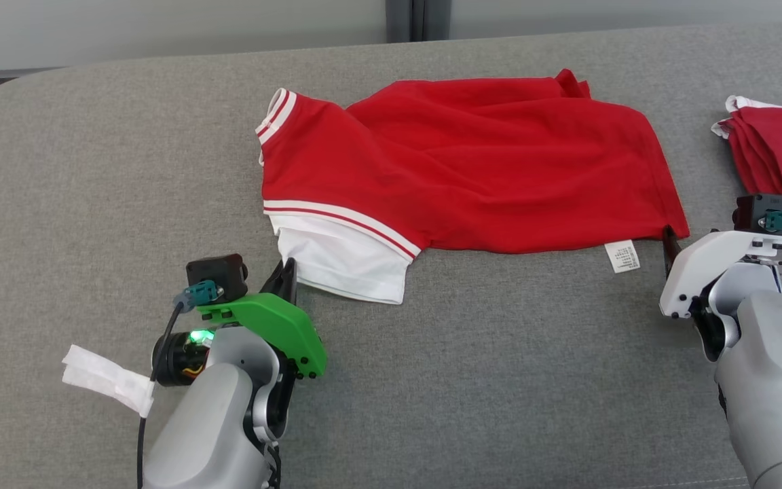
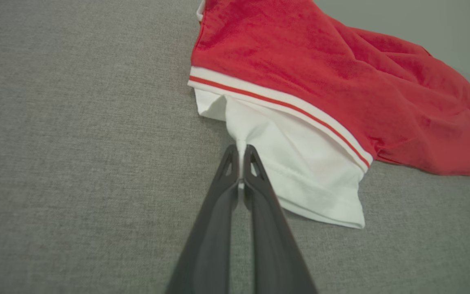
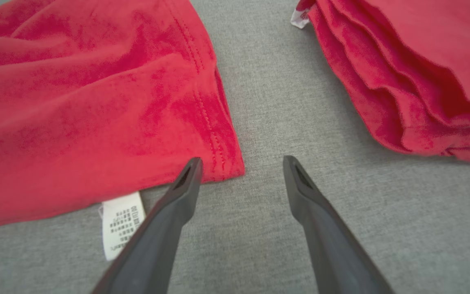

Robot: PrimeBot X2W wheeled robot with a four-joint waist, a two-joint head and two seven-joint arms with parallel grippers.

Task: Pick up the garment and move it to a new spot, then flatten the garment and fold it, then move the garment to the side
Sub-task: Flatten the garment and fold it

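The garment (image 1: 472,163) is a red shirt with white striped trim and a white sleeve, lying partly folded on the grey surface. My left gripper (image 1: 288,270) is shut on the near corner of the white sleeve (image 2: 300,171), and the cloth bunches into a pinch between its fingertips (image 2: 241,153). My right gripper (image 3: 241,163) is open at the garment's red hem corner (image 3: 222,163), its left finger resting at the hem's edge. A white care label (image 3: 118,222) sticks out from under the hem beside that finger.
A stack of folded red garments (image 1: 781,149) lies at the right edge, close to my right wrist. A white tag (image 1: 109,377) hangs from my left arm. The grey upholstered surface (image 1: 499,380) stretches wide in front, its back edge meeting a pale wall.
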